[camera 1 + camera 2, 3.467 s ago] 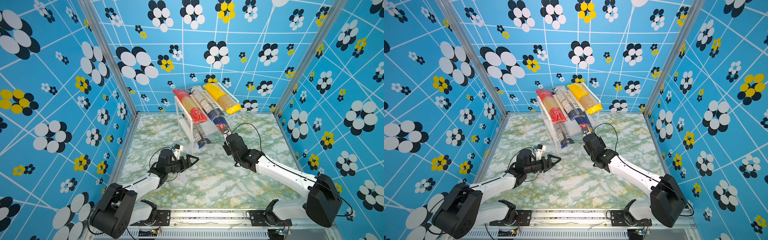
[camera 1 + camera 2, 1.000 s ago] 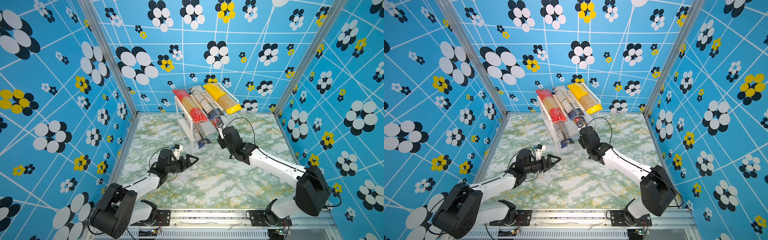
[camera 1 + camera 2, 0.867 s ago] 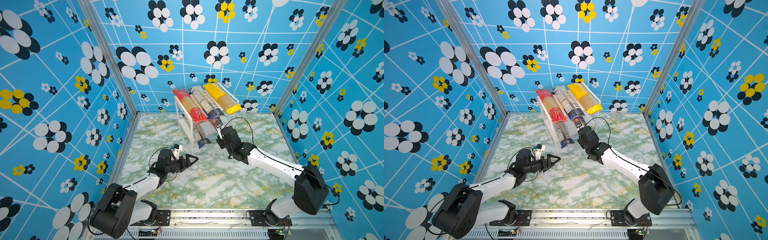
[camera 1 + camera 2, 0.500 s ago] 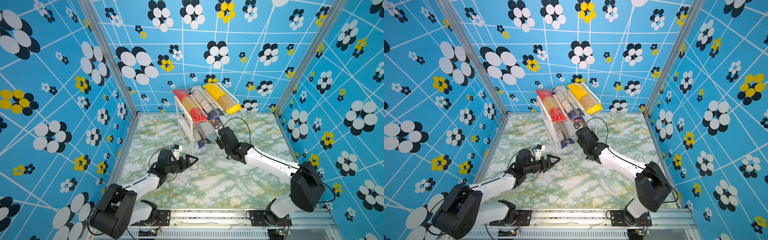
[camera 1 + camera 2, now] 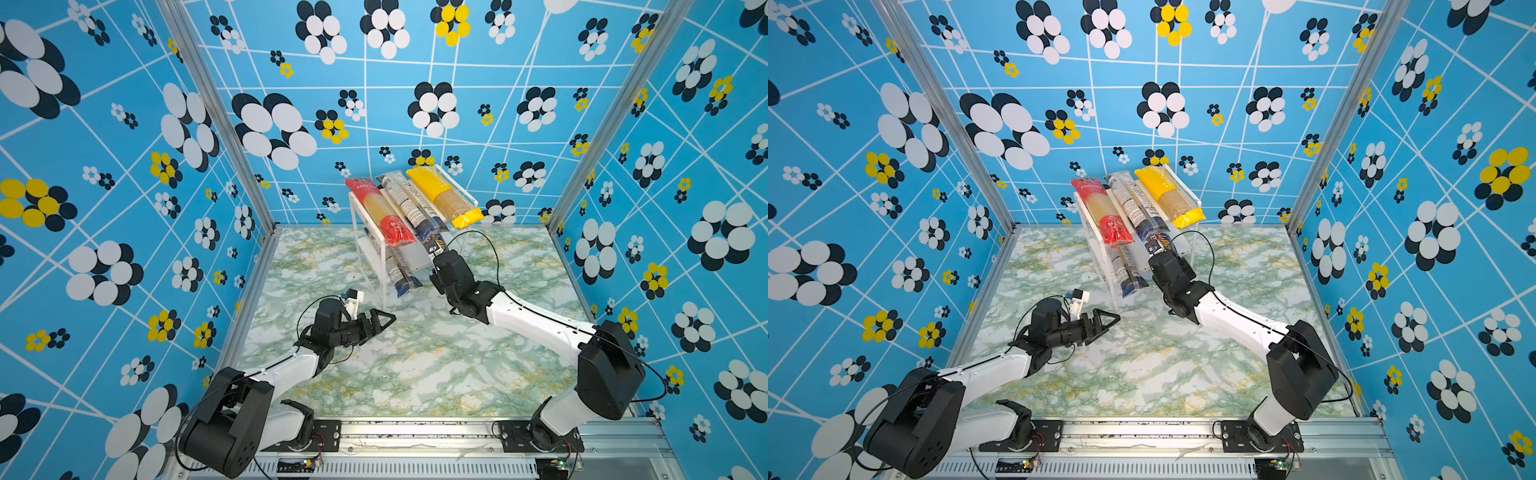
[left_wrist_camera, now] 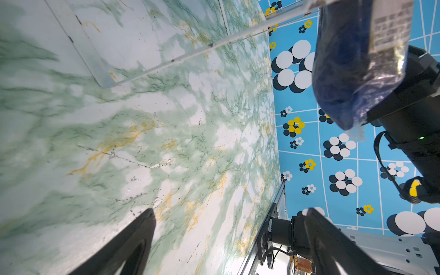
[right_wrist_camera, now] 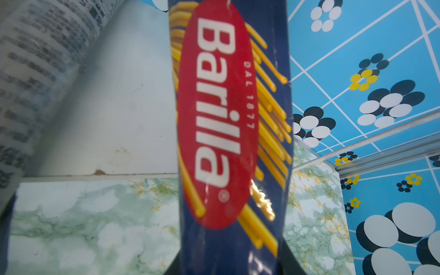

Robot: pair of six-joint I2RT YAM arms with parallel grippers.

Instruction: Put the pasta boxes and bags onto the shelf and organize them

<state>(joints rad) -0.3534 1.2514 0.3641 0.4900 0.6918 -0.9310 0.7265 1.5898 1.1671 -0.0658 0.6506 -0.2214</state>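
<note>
In both top views the green-veined marble bench (image 5: 415, 374) lies open in its near half, between blue flowered walls (image 5: 124, 166). The two-tier shelf (image 5: 412, 257), white boards on clear acrylic legs, stands at the back. Its top board carries a red-ended spaghetti pack (image 5: 384, 216), a see-through navy-ended pack (image 5: 409, 205) and a yellow pack (image 5: 444, 197); a second see-through pack (image 5: 395, 270) juts from the lower tier. The right gripper (image 5: 438, 253) clamps the near end of the long navy Barilla box (image 5: 432, 241), which points in under the top board. The left gripper (image 5: 382, 318) hovers low near the shelf's front leg, jaws apart, empty.

In the left wrist view its fingers (image 6: 133, 238) spread wide over marble.

In the right wrist view the box runs over the lower white board beside the second see-through pack; whether it rests there is unclear.
</note>
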